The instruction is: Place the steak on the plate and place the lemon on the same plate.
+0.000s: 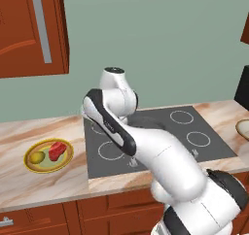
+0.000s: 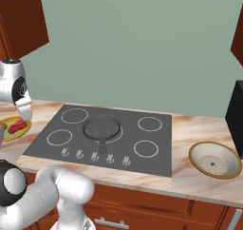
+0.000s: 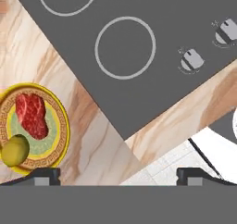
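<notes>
Marble counter: bears all items. Cooktop: dark, set into the counter, just right of the plate. Plate: yellow-rimmed, holding steak and lemon side by side. Gripper: fingers spread wide, empty, above counter beside the plate.

A round shallow plate with a yellow-orange patterned rim and pale green centre lies on the marbled beige table at the left edge. On it rest a bright-red raw steak chunk and a small yellow-green lemon, a small gap apart. Beside it lies a dark grey cooktop with white burner rings and five knobs. The jaws stand wide apart, with nothing between them.
</notes>
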Available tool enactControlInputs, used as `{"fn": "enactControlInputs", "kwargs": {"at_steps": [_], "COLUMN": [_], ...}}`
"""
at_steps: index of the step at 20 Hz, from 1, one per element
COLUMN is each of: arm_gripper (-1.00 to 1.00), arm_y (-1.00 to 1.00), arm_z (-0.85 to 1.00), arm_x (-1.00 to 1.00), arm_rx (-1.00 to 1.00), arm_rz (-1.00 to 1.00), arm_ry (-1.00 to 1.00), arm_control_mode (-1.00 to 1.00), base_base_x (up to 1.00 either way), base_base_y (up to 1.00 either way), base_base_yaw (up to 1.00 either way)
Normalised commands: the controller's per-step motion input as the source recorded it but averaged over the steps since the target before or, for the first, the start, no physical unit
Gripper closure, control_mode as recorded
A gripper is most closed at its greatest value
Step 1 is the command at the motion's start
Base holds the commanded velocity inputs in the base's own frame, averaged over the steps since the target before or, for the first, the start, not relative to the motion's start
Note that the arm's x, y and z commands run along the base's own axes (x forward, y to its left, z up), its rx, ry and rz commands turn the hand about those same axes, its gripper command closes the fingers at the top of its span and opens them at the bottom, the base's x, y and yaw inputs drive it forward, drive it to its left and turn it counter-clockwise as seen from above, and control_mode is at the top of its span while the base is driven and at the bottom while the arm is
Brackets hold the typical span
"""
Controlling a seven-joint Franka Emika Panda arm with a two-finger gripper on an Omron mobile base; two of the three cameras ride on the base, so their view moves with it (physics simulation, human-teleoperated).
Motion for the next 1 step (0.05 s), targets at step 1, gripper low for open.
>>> {"fn": "enactControlInputs", "kwargs": {"at_steps": [1], "arm_gripper": [-1.00], "arm_y": [-0.47], "arm_z": [0.53], "arm_x": [-0.23], "arm_rx": [0.00], "arm_rz": [0.00], "arm_ry": [-0.01], "arm_control_mode": [-1.00], "base_base_x": [0.00], "base_base_y": [0.00], "base_base_yaw": [0.00]}}
